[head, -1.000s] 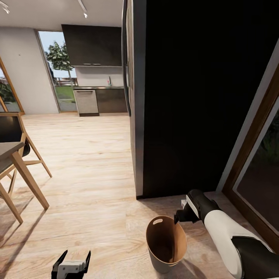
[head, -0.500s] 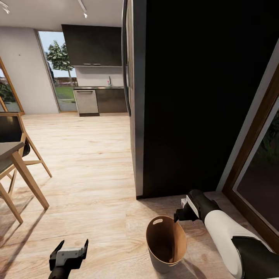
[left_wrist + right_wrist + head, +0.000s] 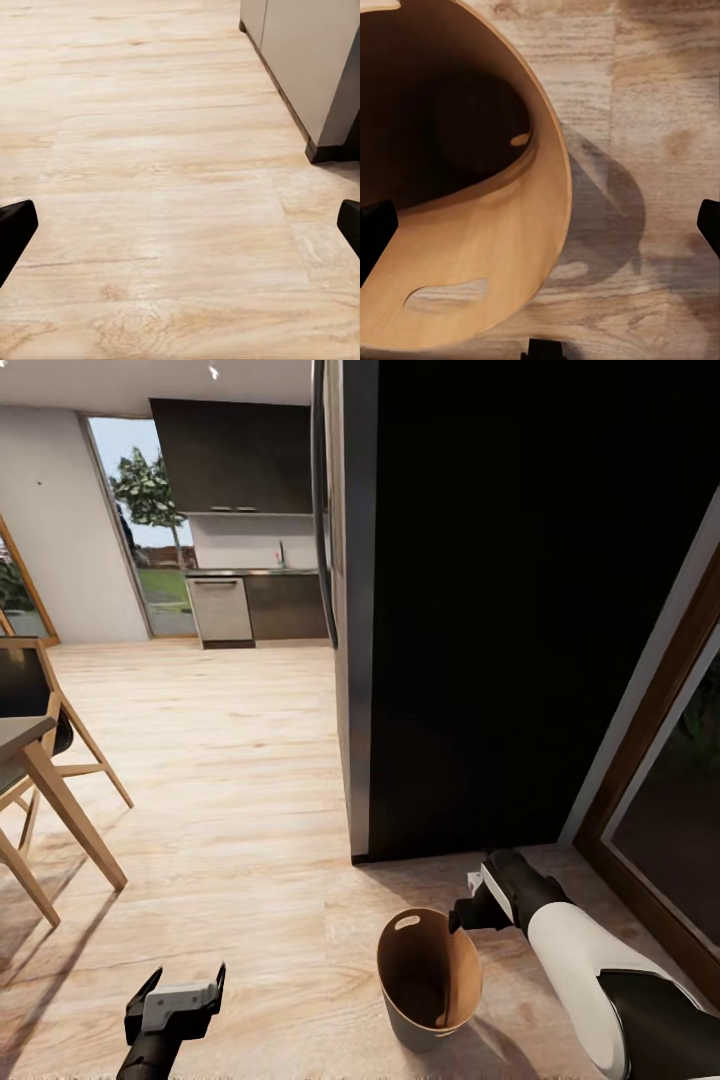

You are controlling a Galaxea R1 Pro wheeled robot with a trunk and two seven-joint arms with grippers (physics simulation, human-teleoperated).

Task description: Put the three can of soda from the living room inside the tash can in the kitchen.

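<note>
The trash can (image 3: 428, 975) stands on the wood floor beside a tall dark cabinet, brown inside and pale grey outside, with an oval handle cut-out near its far rim. My right gripper (image 3: 463, 917) hovers just over the bin's right rim. In the right wrist view its black fingertips (image 3: 375, 240) sit far apart, open and holding nothing, one above the bin and the other above the floor outside it. My left gripper (image 3: 174, 990) hangs low over bare floor to the bin's left, open and empty, its fingertips (image 3: 15, 229) wide apart. No soda can is in view.
The tall dark cabinet (image 3: 520, 610) rises straight ahead. A wood-framed window (image 3: 655, 780) is at the right. A wooden chair and table (image 3: 40, 760) stand at the left. Across the open floor lie the kitchen's dark cabinets (image 3: 235, 455) and steel dishwasher (image 3: 222, 610).
The whole picture has shifted slightly, so the camera moved. My left gripper has risen a little and turned. The right gripper stays over the bin.
</note>
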